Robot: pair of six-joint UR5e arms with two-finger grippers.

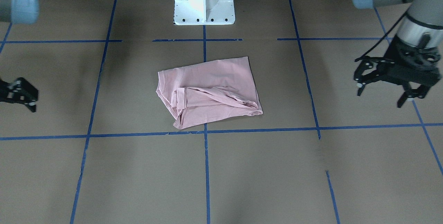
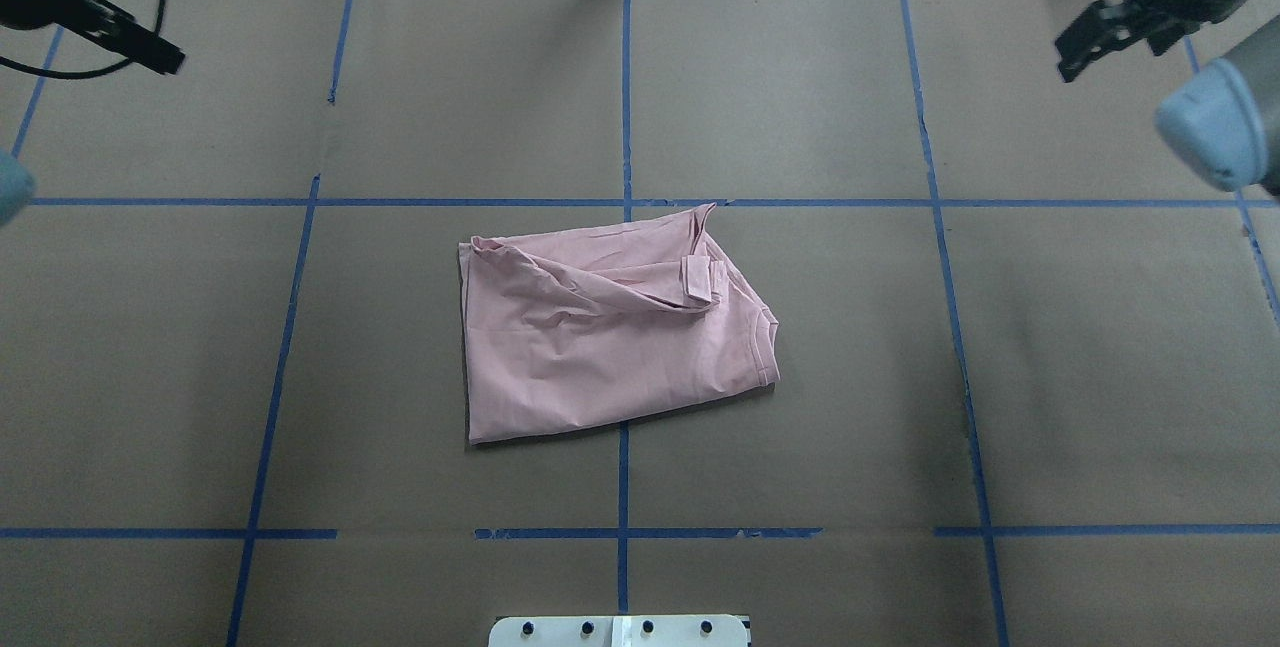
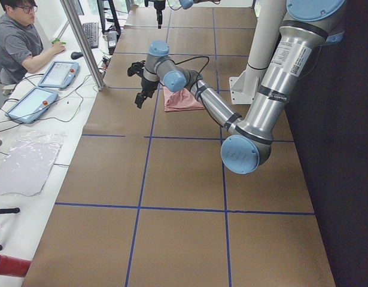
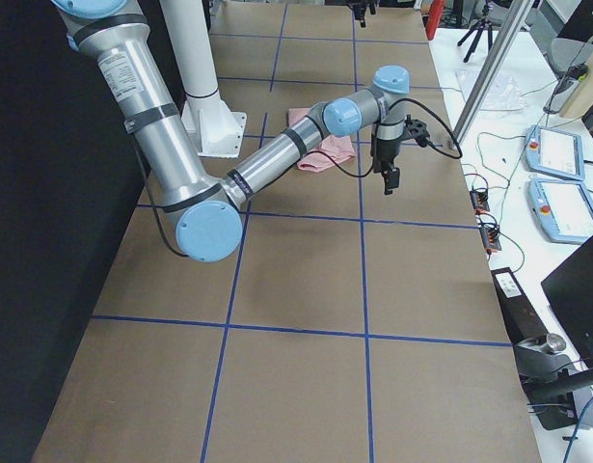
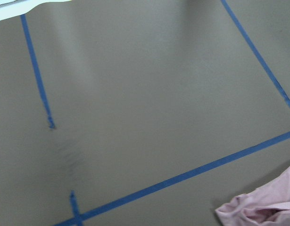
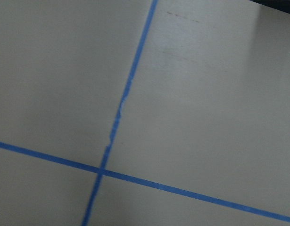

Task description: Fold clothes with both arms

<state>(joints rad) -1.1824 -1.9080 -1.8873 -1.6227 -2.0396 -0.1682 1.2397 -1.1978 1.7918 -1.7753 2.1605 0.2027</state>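
Counter (image 1: 207, 182) carries the pink T-shirt (image 1: 211, 89) at centre, roughly folded, a rumpled sleeve on top. Left gripper (image 1: 380, 97) at its 3 o'clock and right gripper (image 1: 22, 95) at 9 o'clock hang clear, jaws apart. Folding looks nearly done, with only tidying left.

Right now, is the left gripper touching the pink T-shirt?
Apart. The front-facing view shows the left gripper hanging open off to the side, with a wide stretch of bare table between it and the T-shirt.
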